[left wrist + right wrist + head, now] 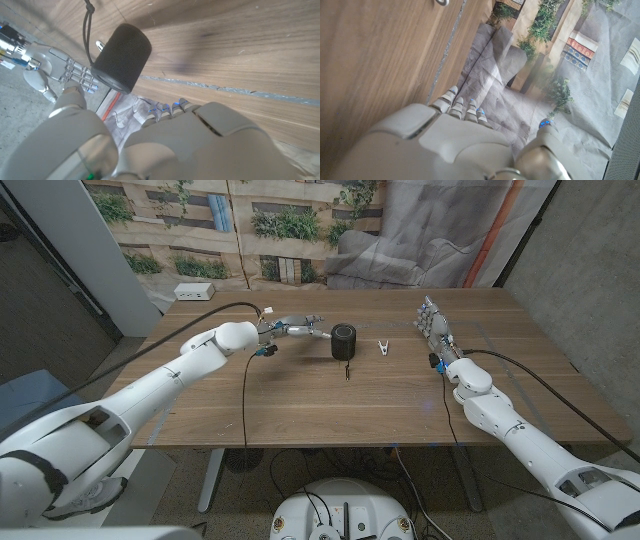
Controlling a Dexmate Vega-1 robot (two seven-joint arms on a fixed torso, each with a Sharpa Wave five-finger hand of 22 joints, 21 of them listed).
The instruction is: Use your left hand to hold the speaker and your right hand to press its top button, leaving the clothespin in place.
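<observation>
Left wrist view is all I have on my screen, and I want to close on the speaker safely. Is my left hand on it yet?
Observer: Not as far as I can tell. In the head view the left hand reaches toward the speaker, fingertips close beside it but not around it.
Operator: Where is the clothespin?
Observer: The clothespin lies on the table on the speaker's far side from your hand, apart from the speaker.
Operator: And the right hand?
Observer: The right hand stands beyond the clothespin, fingers up and apart, holding nothing, well away from the speaker's top.
</observation>
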